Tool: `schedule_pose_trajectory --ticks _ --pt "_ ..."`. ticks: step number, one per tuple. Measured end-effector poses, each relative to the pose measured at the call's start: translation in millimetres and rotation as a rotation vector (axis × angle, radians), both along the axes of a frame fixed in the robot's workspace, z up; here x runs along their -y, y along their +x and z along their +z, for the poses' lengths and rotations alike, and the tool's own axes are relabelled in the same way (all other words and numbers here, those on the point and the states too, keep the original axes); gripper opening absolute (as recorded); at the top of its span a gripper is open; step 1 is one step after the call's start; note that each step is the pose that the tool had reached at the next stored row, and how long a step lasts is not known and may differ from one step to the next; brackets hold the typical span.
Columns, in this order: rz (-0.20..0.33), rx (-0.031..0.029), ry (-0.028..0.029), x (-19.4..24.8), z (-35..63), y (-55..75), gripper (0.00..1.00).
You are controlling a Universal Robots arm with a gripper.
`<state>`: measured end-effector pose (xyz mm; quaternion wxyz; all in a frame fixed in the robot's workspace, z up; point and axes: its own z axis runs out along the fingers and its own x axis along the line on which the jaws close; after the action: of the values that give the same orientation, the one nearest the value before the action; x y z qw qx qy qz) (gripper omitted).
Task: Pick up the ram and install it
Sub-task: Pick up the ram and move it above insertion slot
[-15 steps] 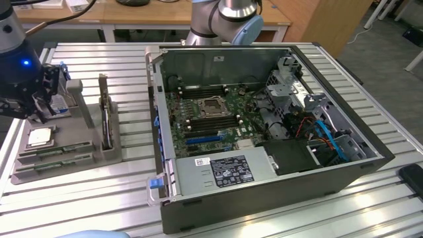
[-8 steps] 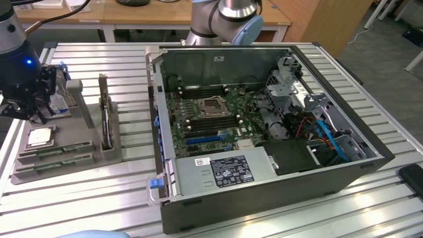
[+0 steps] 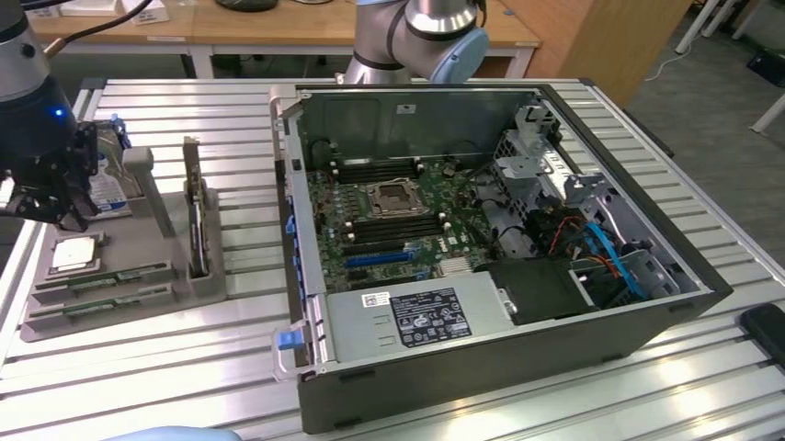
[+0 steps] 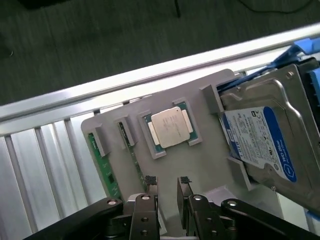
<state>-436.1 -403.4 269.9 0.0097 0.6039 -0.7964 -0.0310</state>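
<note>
1. The gripper (image 4: pixel 167 182) is seen partly open, with a narrow gap left between its fingers; nothing is held.
2. It is positioned above the grey tray (image 4: pixel 210 167), near the processor (image 4: pixel 170 127).
3. The ram (image 4: pixel 106 172) is seated in the tray's slots as two green sticks side by side, untouched.
4. The hard drive (image 4: pixel 265 140) is propped beside the processor.

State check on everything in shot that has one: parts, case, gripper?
two long thin green ram sticks: lying in the grey holder tray, not picked up
square silver-topped processor chip: flat in its tray pocket
blue-labelled silver hard drive: propped on edge in tray
tall dark expansion card: upright in tray slot
black computer case: on its side, panel off
gripper: open, empty, above tray
</note>
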Motion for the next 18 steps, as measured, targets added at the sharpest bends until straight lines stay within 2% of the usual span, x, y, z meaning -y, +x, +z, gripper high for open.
schedule_pose_trajectory --ticks 18 --pt "0.326 -0.0001 0.0000 0.0 -3.0 0.0 0.30"
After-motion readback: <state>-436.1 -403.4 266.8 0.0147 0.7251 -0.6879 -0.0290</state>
